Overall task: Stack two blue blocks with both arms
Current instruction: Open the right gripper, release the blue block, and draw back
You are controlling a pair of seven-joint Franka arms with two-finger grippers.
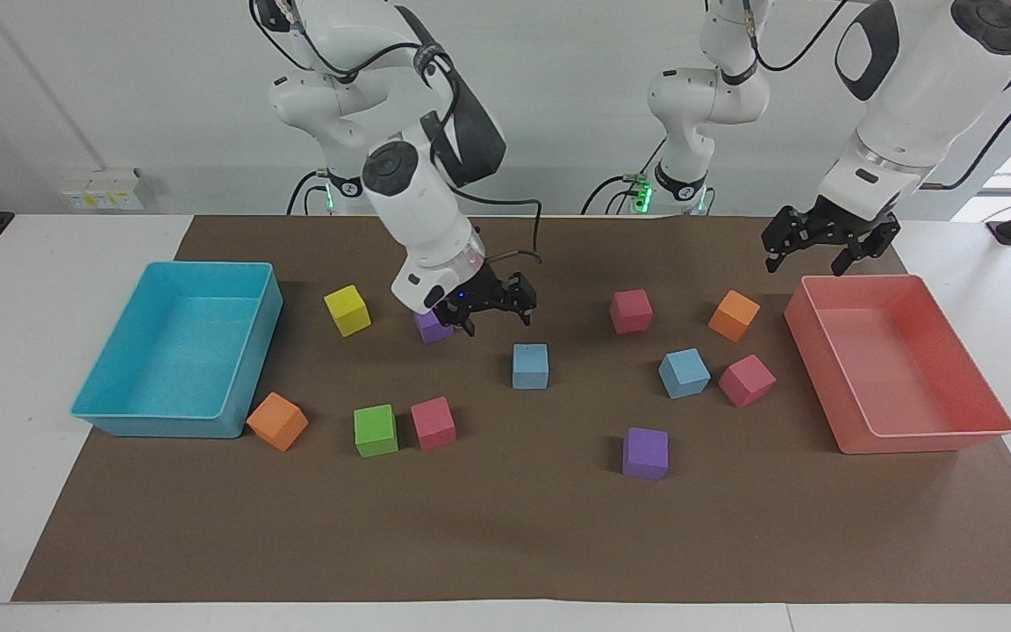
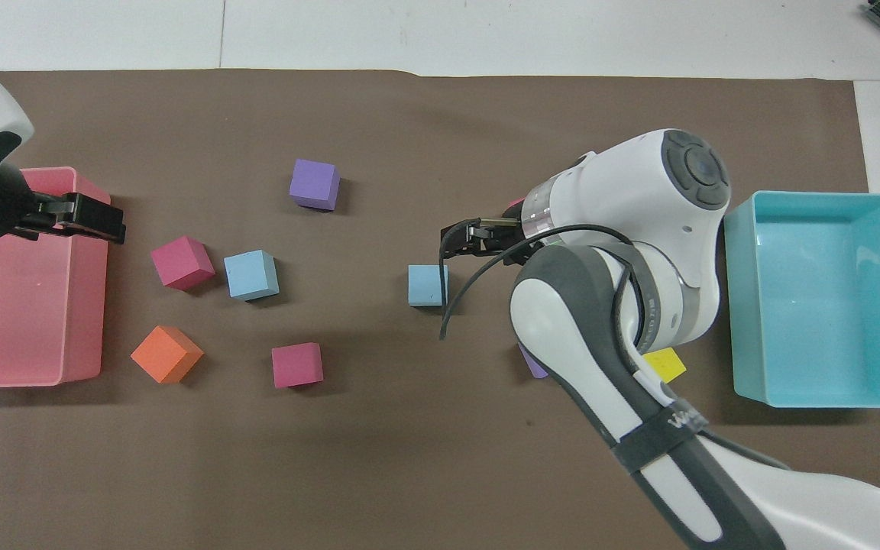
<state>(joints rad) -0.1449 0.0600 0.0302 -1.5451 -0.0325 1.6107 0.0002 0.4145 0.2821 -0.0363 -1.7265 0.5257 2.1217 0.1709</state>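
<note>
Resting flat on the brown surface point(image 1: 505, 544), one blue block point(image 1: 530, 366) lies mid-mat, and the second blue block point(image 1: 684, 373) sits well apart from it toward the left arm's end, just beside a pink cube point(image 1: 746, 380). The right hand point(image 1: 490, 309) hangs empty with fingers spread, above the mat beside a blue cube point(image 1: 429, 326). The left hand point(image 1: 828, 243), fingers spread, waits over the pink tray point(image 1: 927, 439).

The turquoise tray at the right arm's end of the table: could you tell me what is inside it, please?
Nothing is inside the turquoise tray: both views show only its bare floor. In the overhead view the right arm covers none of it, so nothing is hidden.
</note>
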